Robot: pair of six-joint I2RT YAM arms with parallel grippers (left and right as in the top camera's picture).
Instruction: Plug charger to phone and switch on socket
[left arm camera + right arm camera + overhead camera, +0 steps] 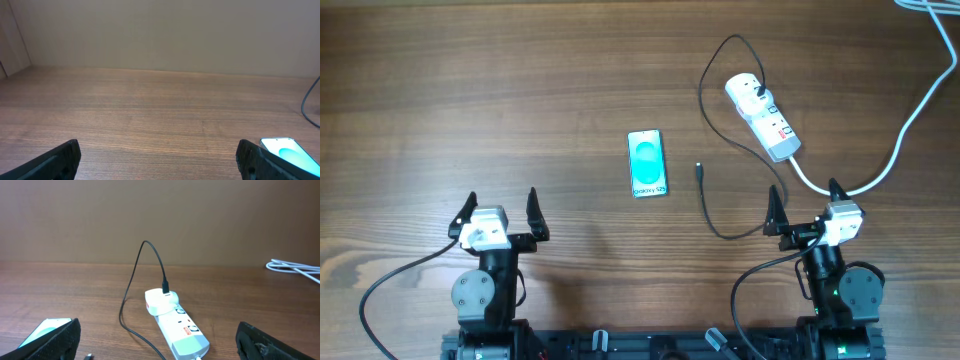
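The phone lies flat mid-table, turquoise screen up; its corner shows in the left wrist view and in the right wrist view. The white socket strip lies at the right rear, also in the right wrist view, with the charger's white plug in its far end. The black charger cable loops round to a loose connector tip right of the phone. My left gripper is open and empty at the front left. My right gripper is open and empty, just in front of the socket.
The socket's thick white cord curves from its near end past my right gripper to the back right corner, and shows in the right wrist view. Bare wood table stretches left and behind the phone.
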